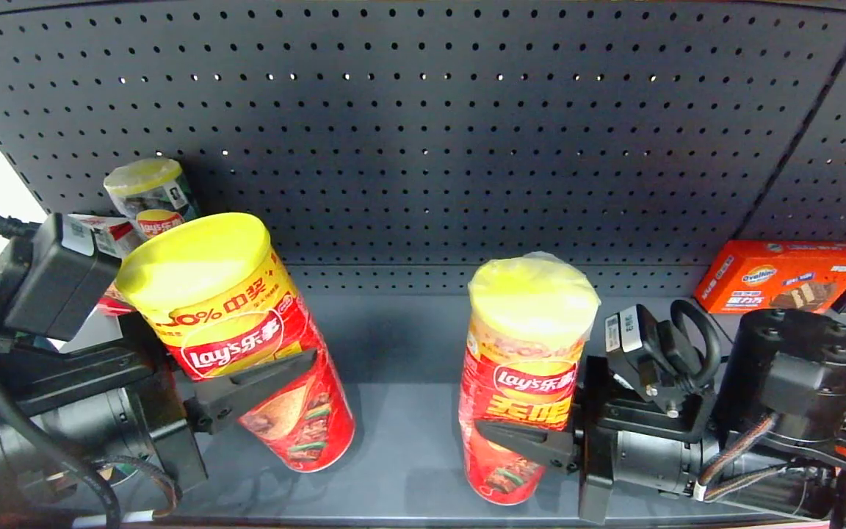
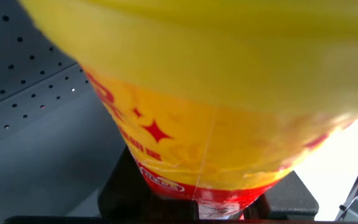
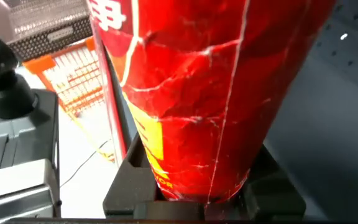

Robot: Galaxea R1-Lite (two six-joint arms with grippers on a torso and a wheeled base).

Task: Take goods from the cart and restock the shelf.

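Note:
Two red-and-yellow chip cans with yellow lids are at the dark grey shelf [image 1: 401, 345]. The left can [image 1: 247, 338] leans to the left, its base touching or just above the shelf board, with my left gripper [image 1: 247, 389] shut around its middle; the left wrist view looks down along that can [image 2: 216, 124]. The right can [image 1: 522, 375] stands nearly upright near the shelf's front edge, held by my right gripper [image 1: 533, 441]; in the right wrist view its red wrapped body [image 3: 210, 93] sits between the jaws.
A third chip can [image 1: 150, 192] and a small red-and-white box [image 1: 111, 235] stand at the back left by the pegboard wall [image 1: 423, 132]. An orange box [image 1: 779, 275] lies at the back right. An orange cart basket [image 3: 73, 74] is below on the floor side.

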